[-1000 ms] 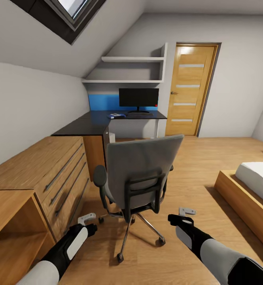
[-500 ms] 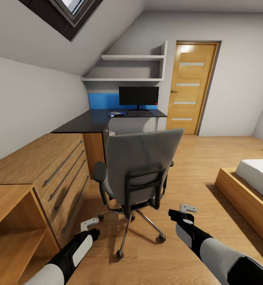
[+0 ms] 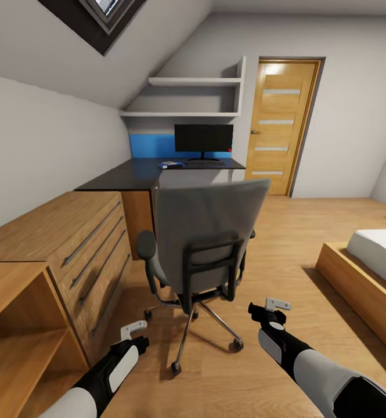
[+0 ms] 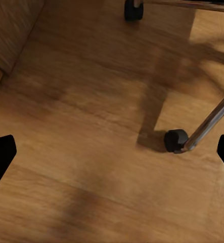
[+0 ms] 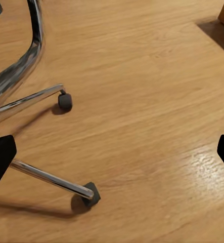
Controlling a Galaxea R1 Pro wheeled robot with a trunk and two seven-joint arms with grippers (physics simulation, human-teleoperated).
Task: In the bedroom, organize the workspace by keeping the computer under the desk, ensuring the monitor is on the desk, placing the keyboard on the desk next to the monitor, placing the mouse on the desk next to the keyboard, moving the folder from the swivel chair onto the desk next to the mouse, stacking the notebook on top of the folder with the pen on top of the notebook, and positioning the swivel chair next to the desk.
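Head view: swivel chair (image 3: 207, 232) blocks desk (image 3: 137, 174); both hands released, seemingly empty.

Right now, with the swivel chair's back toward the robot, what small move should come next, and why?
Probably roll a little closer to the swivel chair. Both pincers, left and right, hang open and empty above the wooden floor, short of the chair. Its backrest hides the seat, so the folder cannot be seen yet.

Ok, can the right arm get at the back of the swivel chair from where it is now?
Probably yes. The right pincer hangs low, open and empty, just short of the swivel chair, whose backrest faces the robot. Nothing stands between them, though the arm would need to rise and reach forward.
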